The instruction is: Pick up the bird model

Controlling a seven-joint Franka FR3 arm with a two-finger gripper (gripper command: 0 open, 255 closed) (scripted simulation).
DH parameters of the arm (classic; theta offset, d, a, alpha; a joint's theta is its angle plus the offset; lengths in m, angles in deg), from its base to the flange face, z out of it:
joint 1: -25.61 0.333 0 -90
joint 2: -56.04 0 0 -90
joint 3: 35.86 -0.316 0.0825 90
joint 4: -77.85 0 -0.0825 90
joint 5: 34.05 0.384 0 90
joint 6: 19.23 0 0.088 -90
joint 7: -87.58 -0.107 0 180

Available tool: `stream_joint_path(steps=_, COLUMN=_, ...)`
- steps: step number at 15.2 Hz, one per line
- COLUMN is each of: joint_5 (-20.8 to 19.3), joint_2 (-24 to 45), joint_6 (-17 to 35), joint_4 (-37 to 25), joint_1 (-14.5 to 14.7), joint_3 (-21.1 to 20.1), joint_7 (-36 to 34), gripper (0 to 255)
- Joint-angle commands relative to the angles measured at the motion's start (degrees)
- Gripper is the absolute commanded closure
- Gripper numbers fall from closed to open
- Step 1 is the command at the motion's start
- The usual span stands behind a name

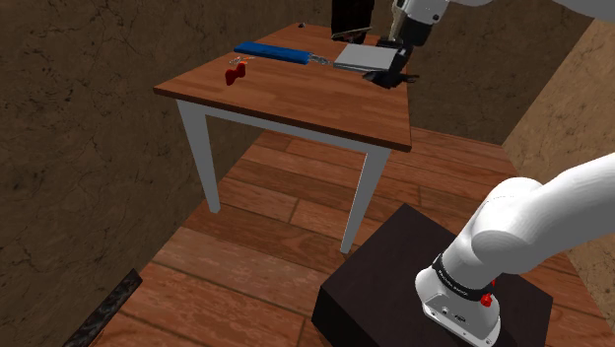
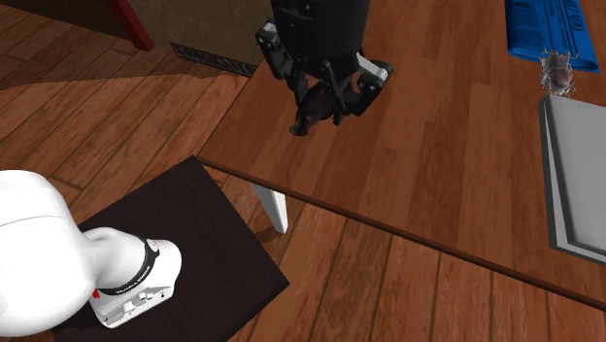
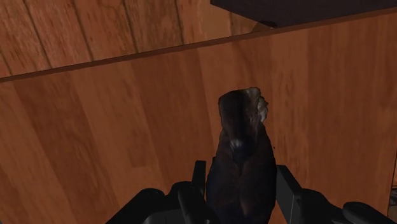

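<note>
The bird model (image 3: 240,146) is dark brown with a pale patch by its head. My gripper (image 3: 240,175) is shut on it, with a black finger pressed against each of its flanks. In the second exterior view the gripper (image 2: 330,97) hangs over the wooden table (image 2: 437,165) near its edge, and the bird model (image 2: 303,122) sticks out below the fingers. It looks clear of the table top. In the shoulder view the gripper (image 1: 392,69) and bird model (image 1: 399,77) are over the table's (image 1: 296,99) far right part.
A grey flat slab (image 1: 360,56) lies just beside the gripper in the shoulder view. Past it are a blue flat object (image 1: 274,49) and a small red object (image 1: 235,75). A small grey spiky thing (image 2: 556,70) sits between slab and blue object. The dark stand (image 1: 414,286) is below the table edge.
</note>
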Motion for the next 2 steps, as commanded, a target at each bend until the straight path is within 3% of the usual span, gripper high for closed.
stream_joint_path(steps=1, joint_5=0.06, joint_2=0.15, joint_6=-0.89, joint_4=-1.02, joint_1=0.04, joint_3=-0.02, joint_7=0.02, gripper=255)
stream_joint_path(steps=2, joint_5=0.06, joint_2=0.15, joint_6=-0.89, joint_4=-1.02, joint_1=0.04, joint_3=-0.02, joint_7=0.03, gripper=255)
